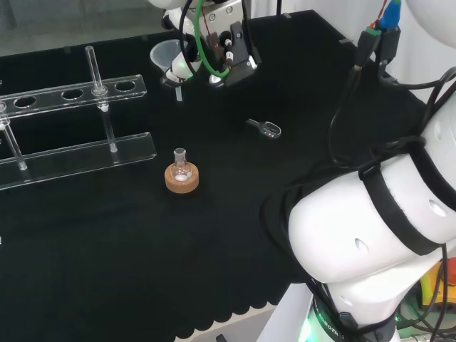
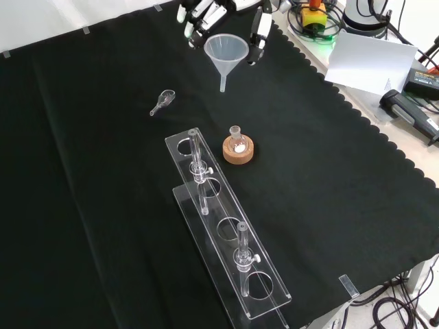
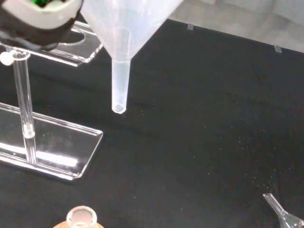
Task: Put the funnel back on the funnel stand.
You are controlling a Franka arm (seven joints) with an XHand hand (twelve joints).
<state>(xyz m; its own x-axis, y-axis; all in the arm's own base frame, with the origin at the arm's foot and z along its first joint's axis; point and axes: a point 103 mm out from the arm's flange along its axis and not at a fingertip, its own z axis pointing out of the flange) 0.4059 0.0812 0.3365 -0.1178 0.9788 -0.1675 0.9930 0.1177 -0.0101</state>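
Funnel (image 2: 227, 56) hangs in our hand (image 2: 206, 17), clear of the cloth, near the bench's far edge in the front view, its spout straight down and its mouth up. Our fingers (image 2: 260, 31) are curled round the cone's rim, one on each side of it. The stand (image 2: 223, 229), a clear rack with a row of holes, lies well apart from the funnel, nearer the camera in the front view and left in the head view, its long axis running away from our hand. Between them sits a small flask (image 2: 237, 140) on a cork ring (image 2: 238, 152); a glass scoop (image 2: 162, 101) lies beside. We judge the nearest hole the natural target.
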